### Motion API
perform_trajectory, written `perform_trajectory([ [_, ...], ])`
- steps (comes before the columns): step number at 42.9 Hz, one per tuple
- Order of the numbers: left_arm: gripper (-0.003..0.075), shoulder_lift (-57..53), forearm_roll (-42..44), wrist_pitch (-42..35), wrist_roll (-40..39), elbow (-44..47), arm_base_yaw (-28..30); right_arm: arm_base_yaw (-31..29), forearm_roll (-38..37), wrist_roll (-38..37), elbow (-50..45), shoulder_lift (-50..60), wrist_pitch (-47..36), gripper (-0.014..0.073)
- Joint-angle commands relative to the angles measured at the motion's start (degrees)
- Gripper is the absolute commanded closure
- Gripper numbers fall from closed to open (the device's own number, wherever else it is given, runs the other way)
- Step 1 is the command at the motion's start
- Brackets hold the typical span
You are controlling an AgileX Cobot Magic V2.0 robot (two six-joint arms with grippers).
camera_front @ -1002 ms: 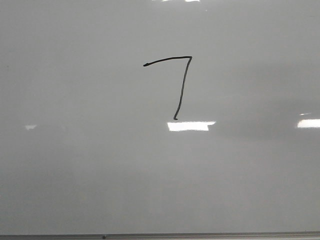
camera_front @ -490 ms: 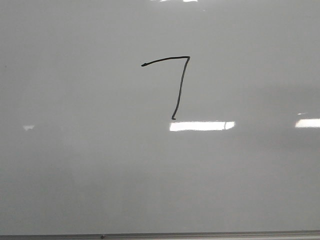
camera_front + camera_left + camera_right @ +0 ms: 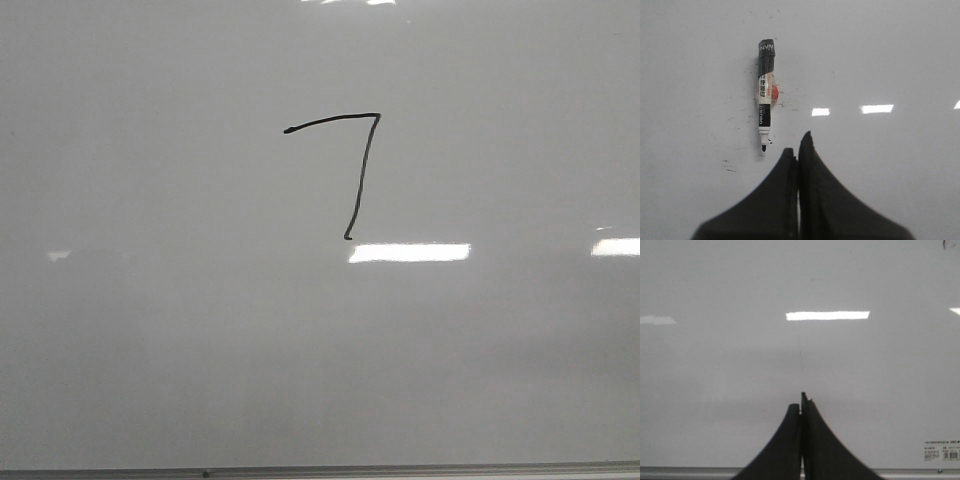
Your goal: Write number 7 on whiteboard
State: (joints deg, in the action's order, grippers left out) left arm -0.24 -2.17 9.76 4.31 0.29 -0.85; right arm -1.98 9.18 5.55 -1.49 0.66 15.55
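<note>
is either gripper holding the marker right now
No. Both the left gripper and right gripper are shut on nothing; the marker lies loose on the whiteboard.

Number 7: thin black hand-drawn marker number 7, a slightly curved top stroke joined at its right end to a longer, near-vertical downstroke, complete; it sits in the upper middle of the whiteboard.
Whiteboard: large glossy pale grey-white whiteboard, flat, thin metal strip along its lower edge.
</note>
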Motion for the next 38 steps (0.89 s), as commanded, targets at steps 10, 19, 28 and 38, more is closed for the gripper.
perform_trajectory([
  [10,0.0741,-0.8,-0.5,-5.2,-0.5,0.2,-0.4,-0.4,-0.7,-0.3,0.2,1.0,-1.0,0.0661],
  [19,0.0741,-0.8,-0.5,-5.2,-0.5,0.2,-0.4,-0.4,-0.7,-0.3,0.2,1.0,-1.0,0.0661],
  [28,0.0741,-0.8,-0.5,-5.2,-0.5,0.2,-0.4,-0.4,-0.7,-0.3,0.2,1.0,-1.0,0.0661],
  [38,0.0741,-0.8,-0.5,-5.2,-0.5,0.2,-0.4,-0.4,-0.7,-0.3,0.2,1.0,-1.0,0.0661],
])
